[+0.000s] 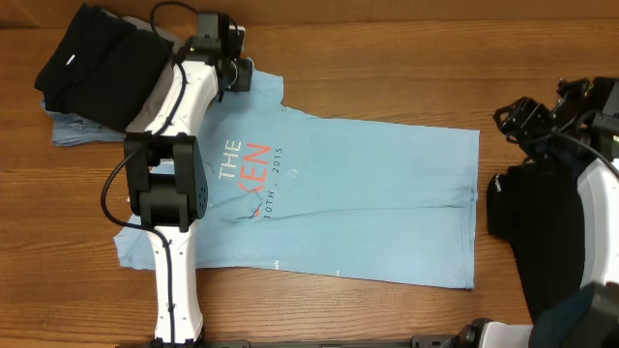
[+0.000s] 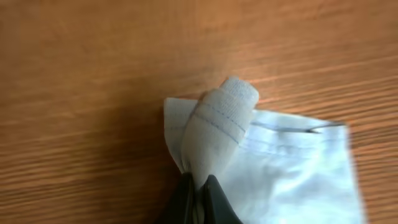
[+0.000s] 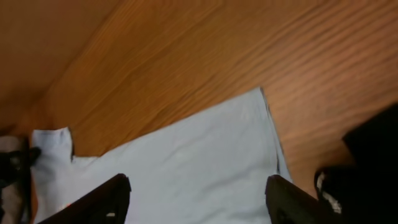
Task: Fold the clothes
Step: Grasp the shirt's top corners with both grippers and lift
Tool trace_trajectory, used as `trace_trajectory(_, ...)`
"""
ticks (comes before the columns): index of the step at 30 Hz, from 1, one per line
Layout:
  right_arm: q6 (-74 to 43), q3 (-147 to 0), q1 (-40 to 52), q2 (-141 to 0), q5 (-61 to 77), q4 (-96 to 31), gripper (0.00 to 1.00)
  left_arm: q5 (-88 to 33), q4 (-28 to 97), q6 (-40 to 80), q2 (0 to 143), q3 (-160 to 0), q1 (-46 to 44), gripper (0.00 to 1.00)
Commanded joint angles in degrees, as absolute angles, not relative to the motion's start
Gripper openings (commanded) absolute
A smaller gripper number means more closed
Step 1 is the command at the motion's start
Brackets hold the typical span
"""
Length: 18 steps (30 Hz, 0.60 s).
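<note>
Your light blue cotton T-shirt (image 1: 368, 193) lies partly folded over at the middle of the wooden tabletop (image 1: 387, 58). A folded black garment (image 1: 92, 58) sits at ten o'clock. Left tool (image 2: 199, 186) is clamped on the sleeve (image 2: 217, 124) at eleven. Right tool (image 3: 196, 193) hovers empty, jaws wide, over the two o'clock hem corner (image 3: 261, 102). Lettering reads "THE" and "10TH · 2015"; the coral word is partly hidden.

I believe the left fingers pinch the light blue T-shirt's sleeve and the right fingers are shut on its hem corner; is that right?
Not quite: the right fingers stand open near the hem corner of the light blue T-shirt, as the right wrist view shows.
</note>
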State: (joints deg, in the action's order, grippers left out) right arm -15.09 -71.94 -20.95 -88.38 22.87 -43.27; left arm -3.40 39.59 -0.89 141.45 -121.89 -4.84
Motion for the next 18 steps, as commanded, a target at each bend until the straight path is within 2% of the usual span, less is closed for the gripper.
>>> trace_trajectory(1,-15.05,-72.93,-20.56,-93.38,21.71,-40.42,0.72,-4.01,41.85,-1.39,138.69,-125.99,-4.51,0.04)
trace_trajectory(9,-14.98,-72.93,-17.3,-107.48,20.34,-30.06,0.68,-4.54,49.84,-1.1,138.19,-128.79,-4.54,0.04)
trace_trajectory(18,-14.98,-72.93,-14.83,-116.09,9.13,-24.51,0.69,-4.05,56.1,-0.49,137.86,-128.81,-4.51,0.04)
